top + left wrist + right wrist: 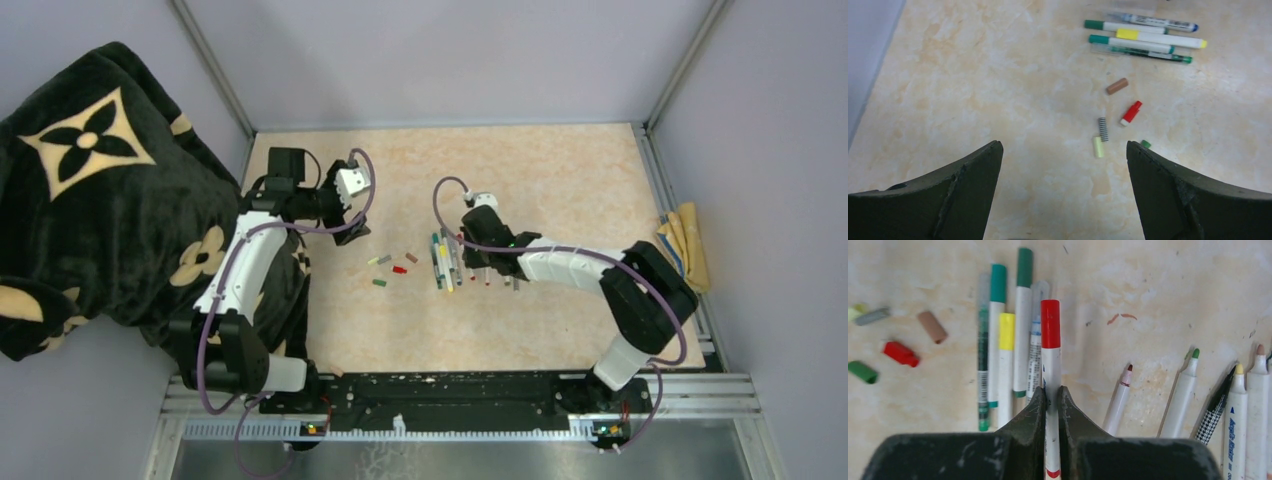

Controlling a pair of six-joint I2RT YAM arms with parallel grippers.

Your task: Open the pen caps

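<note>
My right gripper (1050, 396) is clenched on the white barrel of the red-capped pen (1050, 367), and its red cap (1050, 330) points to twelve o'clock in my right wrist view. My left gripper (1063, 147) is released with jaws wide and holds nothing, and the loose caps (1117, 86) lie on the table (973, 75) towards its one o'clock. My main worry is the hold. My pads pinch a thin round barrel well back from the cap, so I judge that a pull on the cap could make the pen slide or swivel between them. The other capped pens (1007, 340) lie just beside it, at ten to eleven o'clock. My left fingers (963, 190) spread broad, so reaching for the cap could nudge those pens or send a loose cap rolling. The uncapped pens (1120, 395) at three o'clock have bare tips that could smear the table if bumped. I cannot tell whether the held pen is off the surface or resting on it. Its tail is cut off by the frame. A green cap is half covered by my left finger. The pens at the far right are cut off by the frame. From above, my own wrist covers the grip.
</note>
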